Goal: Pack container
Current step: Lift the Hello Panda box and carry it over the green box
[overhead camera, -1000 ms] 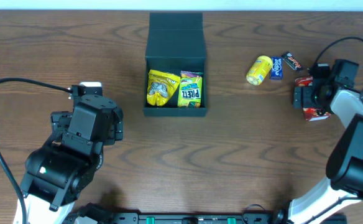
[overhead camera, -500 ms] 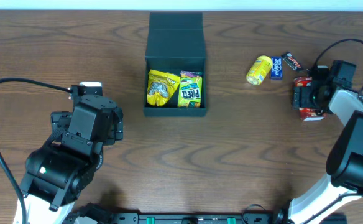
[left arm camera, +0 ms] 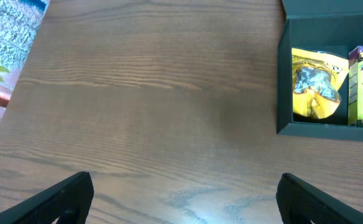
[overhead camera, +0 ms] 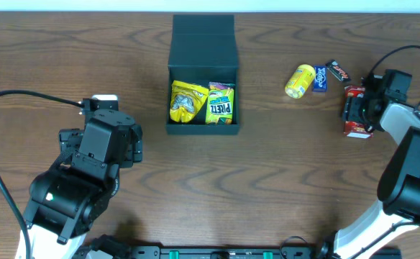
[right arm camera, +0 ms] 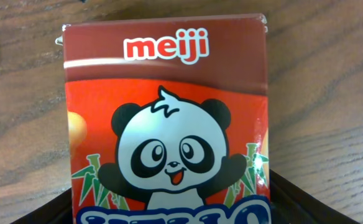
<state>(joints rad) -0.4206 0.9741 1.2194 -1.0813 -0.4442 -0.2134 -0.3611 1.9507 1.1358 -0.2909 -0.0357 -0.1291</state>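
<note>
The container [overhead camera: 203,128] is a dark teal-black square box at the table's back centre, its flap lid [overhead camera: 203,39] open and lying away from me. Inside lie a yellow snack packet [overhead camera: 186,101] and a yellow-green Pretz packet [overhead camera: 221,103]. The left wrist view shows the box's wall [left arm camera: 284,81] at upper right. My left gripper [left arm camera: 188,205] is open and empty over bare table, left of the box. My right gripper [right arm camera: 169,208] is shut on a red Meiji panda biscuit box [right arm camera: 166,93] at the far right [overhead camera: 354,130].
A yellow can [overhead camera: 300,80], a small blue packet [overhead camera: 320,78] and a dark candy bar [overhead camera: 337,70] lie on the wood table between the container and my right gripper. The left arm's black cable [overhead camera: 8,101] loops over the table's left side.
My right gripper has shifted the red panda box slightly left and turned it more upright. The left arm and the container have not moved.
</note>
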